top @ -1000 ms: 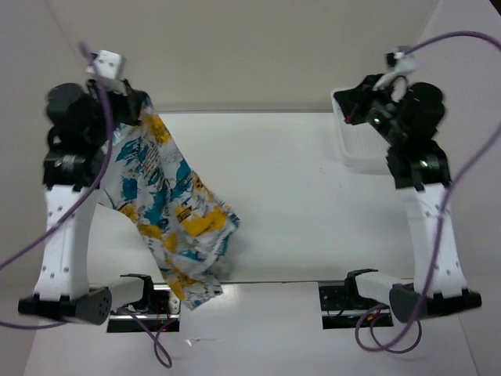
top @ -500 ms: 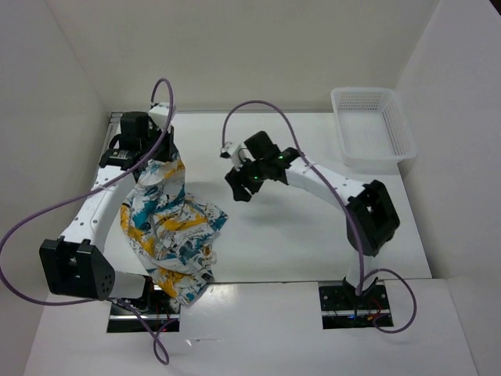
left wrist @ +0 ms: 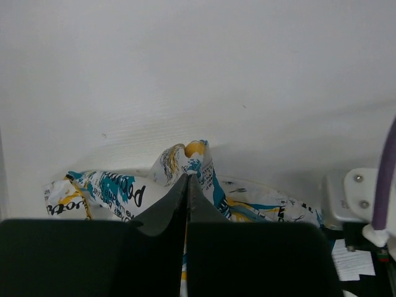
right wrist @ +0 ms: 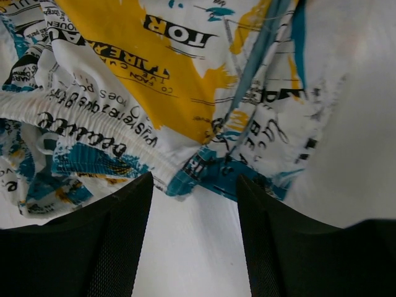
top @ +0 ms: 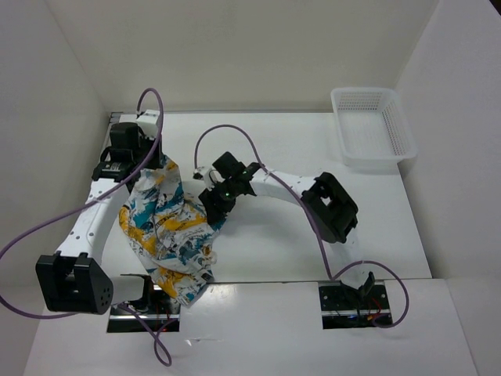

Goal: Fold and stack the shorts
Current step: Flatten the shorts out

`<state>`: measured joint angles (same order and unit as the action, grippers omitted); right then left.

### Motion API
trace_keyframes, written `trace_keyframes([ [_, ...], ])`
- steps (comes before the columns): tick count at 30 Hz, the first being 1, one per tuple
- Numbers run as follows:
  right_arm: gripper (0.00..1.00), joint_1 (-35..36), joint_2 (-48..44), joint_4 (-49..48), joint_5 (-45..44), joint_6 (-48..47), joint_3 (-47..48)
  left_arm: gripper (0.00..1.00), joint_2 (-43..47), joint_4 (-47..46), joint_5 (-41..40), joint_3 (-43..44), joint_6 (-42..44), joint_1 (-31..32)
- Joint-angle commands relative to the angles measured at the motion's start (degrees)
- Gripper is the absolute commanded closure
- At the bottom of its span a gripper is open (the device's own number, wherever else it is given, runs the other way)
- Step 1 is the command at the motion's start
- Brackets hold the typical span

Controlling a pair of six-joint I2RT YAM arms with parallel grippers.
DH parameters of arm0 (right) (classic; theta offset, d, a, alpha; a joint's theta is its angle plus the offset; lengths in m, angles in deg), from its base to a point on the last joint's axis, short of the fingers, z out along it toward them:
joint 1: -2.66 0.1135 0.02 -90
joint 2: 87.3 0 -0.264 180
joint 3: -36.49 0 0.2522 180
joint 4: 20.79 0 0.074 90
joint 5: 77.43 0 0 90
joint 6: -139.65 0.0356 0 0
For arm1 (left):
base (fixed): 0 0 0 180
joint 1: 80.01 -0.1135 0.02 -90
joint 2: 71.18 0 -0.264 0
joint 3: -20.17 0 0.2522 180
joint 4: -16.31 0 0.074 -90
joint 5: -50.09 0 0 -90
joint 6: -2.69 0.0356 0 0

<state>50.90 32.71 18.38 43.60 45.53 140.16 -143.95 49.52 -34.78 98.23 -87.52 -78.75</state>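
Printed white fabric, the shorts (top: 172,235), is found bunched at the left of the top view, with one corner lifted and the rest trailing toward the lower edge of the table (top: 274,251). The lifted corner is pinched in the fully closed left gripper (left wrist: 187,185). The right gripper (right wrist: 195,204) is held parted just over the hem, with nothing gripped. Two risks are judged: several layers may be caught together, or the hem missed, and the cloth then spread twisted.

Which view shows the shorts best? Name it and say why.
Top external: the whole shorts show, bunched, held at one end by the left gripper. Left wrist shows only a strip of fabric beyond its shut jaws; right wrist, a close patch of waistband and print between open jaws.
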Motion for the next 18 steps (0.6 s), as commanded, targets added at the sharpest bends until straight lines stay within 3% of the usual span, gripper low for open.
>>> trace_keyframes([
  [1, 0.39, 1.32, 0.58, -3.78, 3.08, 4.12, 1.24, 1.0, 2.55, -2.39, -0.64, -0.57, 0.21, -0.29],
  [14, 0.42, 4.05, 3.31, -4.31, 0.27, 4.74, -4.12, 1.0, 4.13, -2.39, -1.17, -2.24, 0.21, -0.82],
  [18, 0.37, 4.05, 1.91, -4.31, -3.68, 4.74, -4.74, 1.0, 5.18, -1.87, -1.17, -1.71, 0.21, -0.82],
])
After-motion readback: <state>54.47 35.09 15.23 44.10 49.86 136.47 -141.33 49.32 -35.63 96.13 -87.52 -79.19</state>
